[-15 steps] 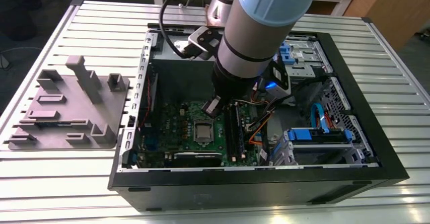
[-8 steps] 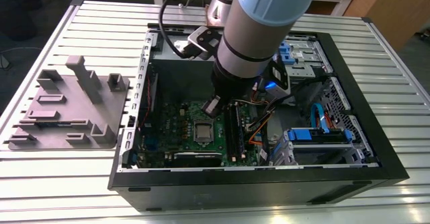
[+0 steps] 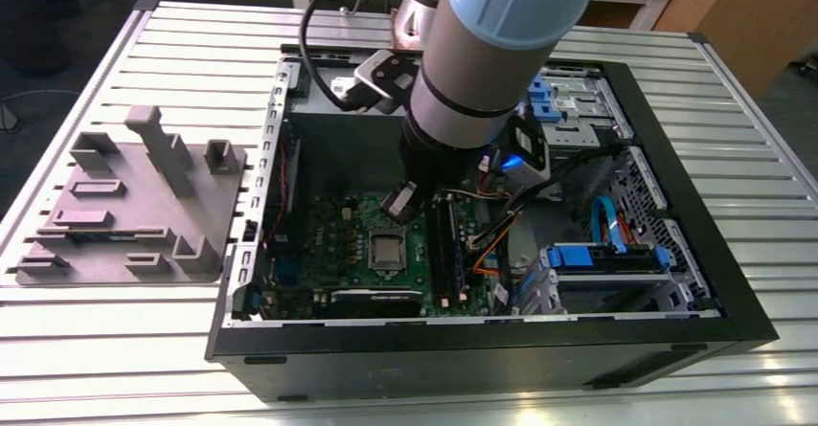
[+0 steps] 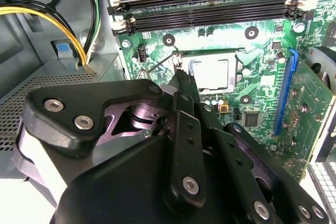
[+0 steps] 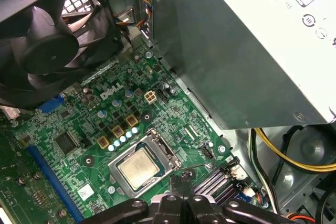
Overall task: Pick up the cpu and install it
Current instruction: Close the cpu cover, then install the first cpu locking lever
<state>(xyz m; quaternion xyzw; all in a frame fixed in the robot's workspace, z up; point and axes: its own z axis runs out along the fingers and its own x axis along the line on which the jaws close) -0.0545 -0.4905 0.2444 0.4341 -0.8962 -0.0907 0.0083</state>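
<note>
**A:** Where is the chip, and what crowds it?

**B:** The cpu [image 5: 137, 168], a small flat square with a pale silver metal top, lies flat inside the silvery socket frame [image 5: 164, 148] of the green circuit board [image 5: 173, 114]. The board sits in the open black computer case [image 3: 486, 354]. A round black fan [image 5: 47, 40] stands near one side of the socket, and a big grey metal box [image 5: 236, 51] overhangs the board on another. Long black memory slots [image 4: 210, 9] run just beyond the socket.

**A:** And the tool?

**B:** The black gripper [image 5: 181, 179] hangs just beside a corner of the frame, with its jaws clenched together and nothing between them. The tip is close to the chip but apart from it.

**A:** What differs between the cameras?

**B:** The second wrist view adds a bundle of yellow and black cables [image 4: 52, 17] beside the board. The exterior view shows the pale blue and silver arm [image 3: 499, 53] reaching down into the case. On that view's left, a grey moulded tray [image 3: 128, 206] rests well apart on the slatted metal table [image 3: 128, 349].
</note>
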